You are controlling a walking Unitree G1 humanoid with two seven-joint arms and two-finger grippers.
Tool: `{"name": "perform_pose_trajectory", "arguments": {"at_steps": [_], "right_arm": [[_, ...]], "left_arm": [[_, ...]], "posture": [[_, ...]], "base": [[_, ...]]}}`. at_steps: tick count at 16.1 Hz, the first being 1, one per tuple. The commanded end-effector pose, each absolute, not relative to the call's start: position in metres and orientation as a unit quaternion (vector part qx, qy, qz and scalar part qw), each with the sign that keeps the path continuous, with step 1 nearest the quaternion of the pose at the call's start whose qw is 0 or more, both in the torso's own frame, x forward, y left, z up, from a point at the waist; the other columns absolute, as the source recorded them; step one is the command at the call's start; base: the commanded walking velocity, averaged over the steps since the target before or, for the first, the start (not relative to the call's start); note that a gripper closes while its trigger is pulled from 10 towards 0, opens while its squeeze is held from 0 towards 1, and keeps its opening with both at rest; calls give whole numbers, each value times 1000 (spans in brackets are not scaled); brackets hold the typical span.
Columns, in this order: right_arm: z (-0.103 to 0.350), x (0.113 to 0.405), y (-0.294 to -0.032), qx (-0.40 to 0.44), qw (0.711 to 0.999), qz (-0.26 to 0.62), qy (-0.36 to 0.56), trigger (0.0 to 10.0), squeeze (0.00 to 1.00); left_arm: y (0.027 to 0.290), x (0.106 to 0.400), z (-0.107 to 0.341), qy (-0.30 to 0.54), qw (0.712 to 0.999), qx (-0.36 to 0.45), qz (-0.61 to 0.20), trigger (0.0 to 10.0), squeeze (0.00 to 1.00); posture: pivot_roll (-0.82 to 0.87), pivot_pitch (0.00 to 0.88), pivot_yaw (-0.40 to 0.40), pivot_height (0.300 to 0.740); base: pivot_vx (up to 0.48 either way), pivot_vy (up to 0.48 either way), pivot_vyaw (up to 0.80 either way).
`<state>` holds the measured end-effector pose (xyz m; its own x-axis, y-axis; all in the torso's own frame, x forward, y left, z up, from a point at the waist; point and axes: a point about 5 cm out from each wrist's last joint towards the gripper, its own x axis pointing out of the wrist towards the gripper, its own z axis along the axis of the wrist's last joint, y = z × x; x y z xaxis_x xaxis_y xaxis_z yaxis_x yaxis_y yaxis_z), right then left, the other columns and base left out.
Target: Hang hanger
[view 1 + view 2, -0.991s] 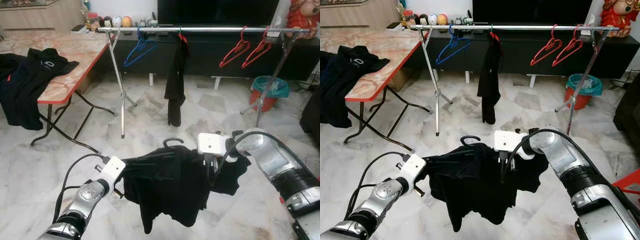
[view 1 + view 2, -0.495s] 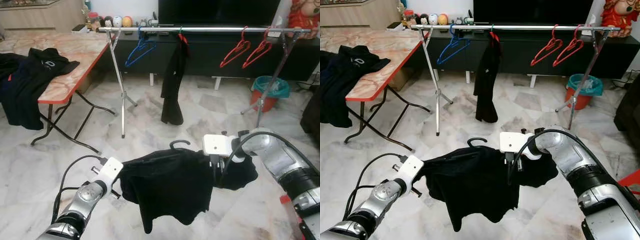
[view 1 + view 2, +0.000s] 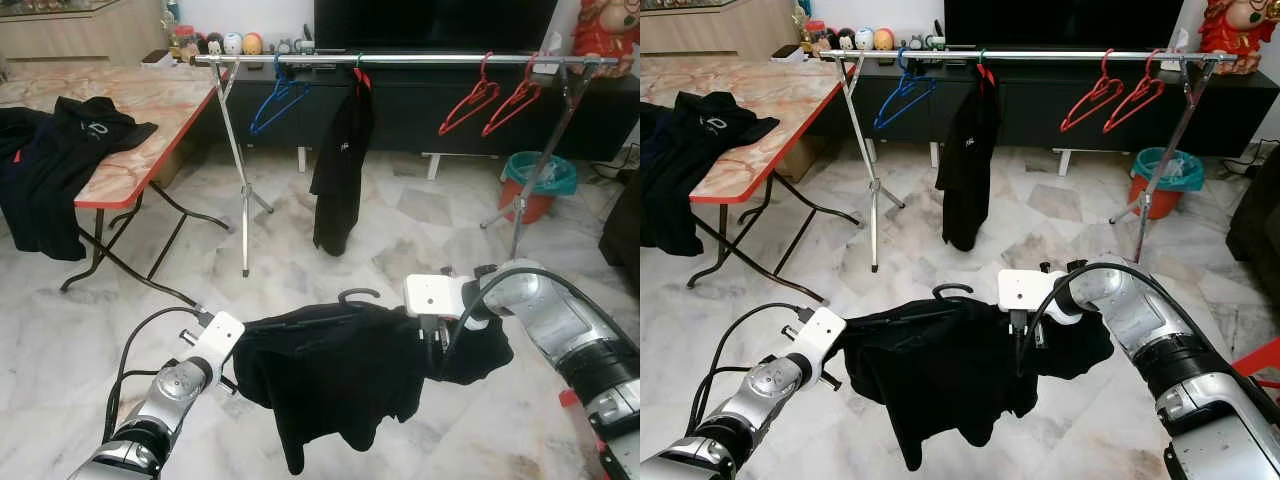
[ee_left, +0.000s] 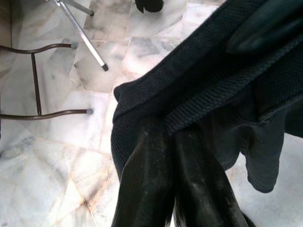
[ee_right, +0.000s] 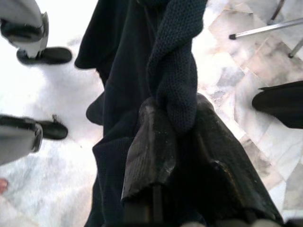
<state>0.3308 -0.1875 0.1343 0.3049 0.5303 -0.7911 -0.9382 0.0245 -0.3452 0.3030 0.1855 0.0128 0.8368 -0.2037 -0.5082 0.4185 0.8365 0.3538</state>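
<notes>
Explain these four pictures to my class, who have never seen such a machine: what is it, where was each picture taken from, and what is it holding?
This is a walking household robot with two silver arms. The two wide pictures come from cameras in its head, looking down and forward. The two close-ups come from cameras on its wrists. The left claw and the right claw each pinch one side of a black shirt on a hanger, whose black hook sticks up. Ahead stands a clothes rail with a blue hanger, two red hangers and a hanging black garment. Dark clothes lie on the table.
</notes>
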Motion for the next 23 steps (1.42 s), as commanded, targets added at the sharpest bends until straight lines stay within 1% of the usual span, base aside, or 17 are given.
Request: {"name": "perform_pose_trajectory", "arguments": {"at_steps": [1,2,4,6,9,11,13,14,16,19,23], "right_arm": [[143,331,-207,-466,669,520,255,0,0],[139,327,-210,-470,649,531,275,0,0],[134,323,-213,-476,630,536,299,0,0],[134,323,-213,-476,630,536,299,0,0],[131,321,-216,-483,620,533,314,0,0],[127,319,-219,-492,608,530,327,0,0],[125,318,-220,-495,605,527,333,0,0],[123,317,-221,-496,601,528,337,0,0],[119,318,-219,-496,607,524,334,0,0],[115,313,-215,-492,594,537,341,0,0],[110,310,-216,-497,581,539,354,0,0]], "left_arm": [[215,297,9,269,925,245,-109,10000,0],[218,298,10,269,926,247,-95,10000,0],[218,299,11,267,927,248,-90,10000,0],[218,299,11,267,927,248,-90,10000,0],[220,300,12,264,927,253,-81,10000,0],[221,302,15,257,930,252,-71,10000,0],[221,304,17,252,934,246,-67,10000,0],[221,305,18,247,936,242,-63,10000,0],[220,310,24,233,941,236,-63,10000,0],[220,317,33,212,949,226,-50,10000,0],[223,329,53,166,967,194,-19,10000,0]], "posture": [[-56,0,47,719],[-55,0,48,719],[-55,0,48,719],[-55,0,48,719],[-56,0,47,719],[-56,0,45,719],[-55,0,44,719],[-55,0,44,719],[-55,0,44,719],[-53,0,44,719],[-51,0,45,719]], "base": [[0,0,0],[0,0,0],[0,0,0],[0,0,0],[0,0,0],[0,0,0],[0,0,0],[0,0,0],[0,0,0],[0,0,0],[0,0,0]]}}
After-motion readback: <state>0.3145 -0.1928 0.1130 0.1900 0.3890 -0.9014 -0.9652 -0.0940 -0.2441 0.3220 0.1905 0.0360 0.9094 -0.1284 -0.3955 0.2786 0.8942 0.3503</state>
